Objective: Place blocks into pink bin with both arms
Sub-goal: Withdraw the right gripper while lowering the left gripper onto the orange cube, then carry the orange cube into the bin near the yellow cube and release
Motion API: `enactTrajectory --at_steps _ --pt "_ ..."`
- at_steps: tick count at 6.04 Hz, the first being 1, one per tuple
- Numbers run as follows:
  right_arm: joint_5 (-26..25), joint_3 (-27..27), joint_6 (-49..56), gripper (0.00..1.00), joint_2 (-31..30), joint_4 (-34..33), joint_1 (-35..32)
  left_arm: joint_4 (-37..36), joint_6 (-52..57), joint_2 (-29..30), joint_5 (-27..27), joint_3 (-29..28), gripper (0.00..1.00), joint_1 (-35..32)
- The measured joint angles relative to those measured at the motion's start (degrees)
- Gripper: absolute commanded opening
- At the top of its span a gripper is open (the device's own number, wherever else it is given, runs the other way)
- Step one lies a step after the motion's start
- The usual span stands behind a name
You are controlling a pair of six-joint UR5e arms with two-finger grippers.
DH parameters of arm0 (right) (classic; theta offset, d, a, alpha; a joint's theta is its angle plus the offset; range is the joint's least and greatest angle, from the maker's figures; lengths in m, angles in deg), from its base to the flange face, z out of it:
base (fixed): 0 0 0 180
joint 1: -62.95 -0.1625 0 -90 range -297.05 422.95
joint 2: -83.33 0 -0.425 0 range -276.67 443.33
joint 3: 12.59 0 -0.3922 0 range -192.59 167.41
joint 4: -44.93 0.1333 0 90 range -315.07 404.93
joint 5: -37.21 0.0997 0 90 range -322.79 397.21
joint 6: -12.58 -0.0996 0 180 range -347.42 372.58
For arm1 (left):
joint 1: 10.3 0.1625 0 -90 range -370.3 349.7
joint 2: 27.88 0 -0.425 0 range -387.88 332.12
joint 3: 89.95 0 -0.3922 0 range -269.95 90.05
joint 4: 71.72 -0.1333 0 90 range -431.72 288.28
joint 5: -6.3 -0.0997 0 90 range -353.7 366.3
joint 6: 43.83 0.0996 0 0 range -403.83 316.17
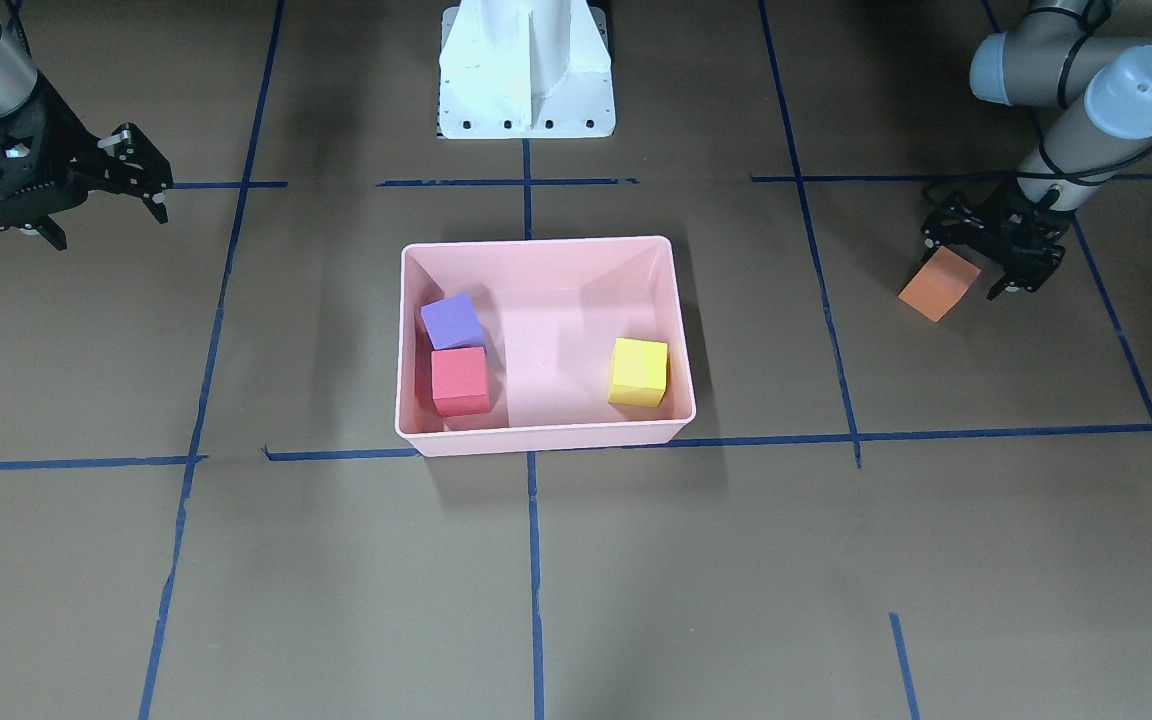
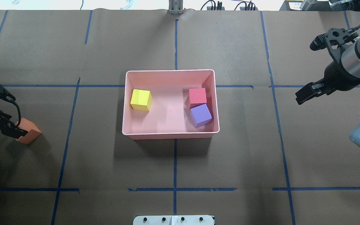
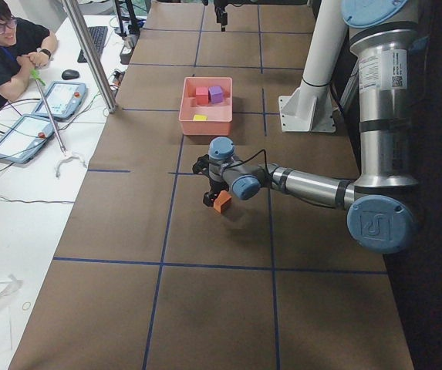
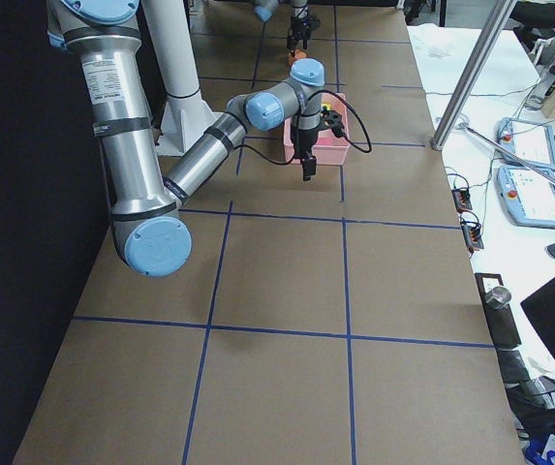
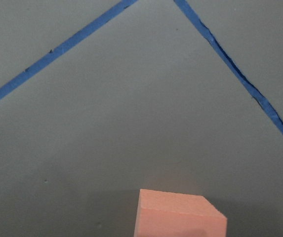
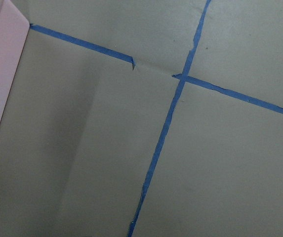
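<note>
You had the left claw [image 1: 986,262] open at the orange block [image 1: 939,284], tilted, well off the bin [image 1: 676,330], its top in plain view. Red [image 1: 460,380], purple [image 1: 452,320], yellow [image 1: 638,372] blocks sat inside. Right claw [image 1: 141,170] hung spread.

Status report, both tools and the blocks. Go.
Left tool at the orange block, open, not gripping. Right tool open, empty, clear of the pink bin. Red, purple, yellow blocks binned. Path unobstructed.
</note>
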Motion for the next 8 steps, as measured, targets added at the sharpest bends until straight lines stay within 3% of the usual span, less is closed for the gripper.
enactTrajectory --at_steps 1,2,3,6,7,8 --pt "-0.01 0.0 0.01 0.99 -0.19 0.0 -0.01 -0.04 -0.18 0.14 0.11 -0.53 1.0 0.63" --pt "-0.01 0.0 0.01 0.99 -0.41 0.0 -0.01 -0.03 -0.8 0.66 0.13 -1.52 0.86 1.69" --pt "-0.02 0.0 0.01 0.99 -0.6 0.0 -0.01 -0.02 -1.81 1.9 0.16 -2.77 0.56 2.76" --pt "0.0 -0.06 0.07 0.99 -0.77 0.0 -0.11 -2.74 -2.62 4.69 3.59 -2.56 0.55 3.09" --pt "0.01 -0.14 0.34 0.99 -0.9 -0.03 -0.3 -9.72 -2.66 8.21 5.25 -0.1 0.55 1.47" --pt "0.08 -0.25 1.15 0.99 -1.26 -0.06 -0.81 -22.29 -3.07 15.45 5.59 3.42 0.57 -0.62"
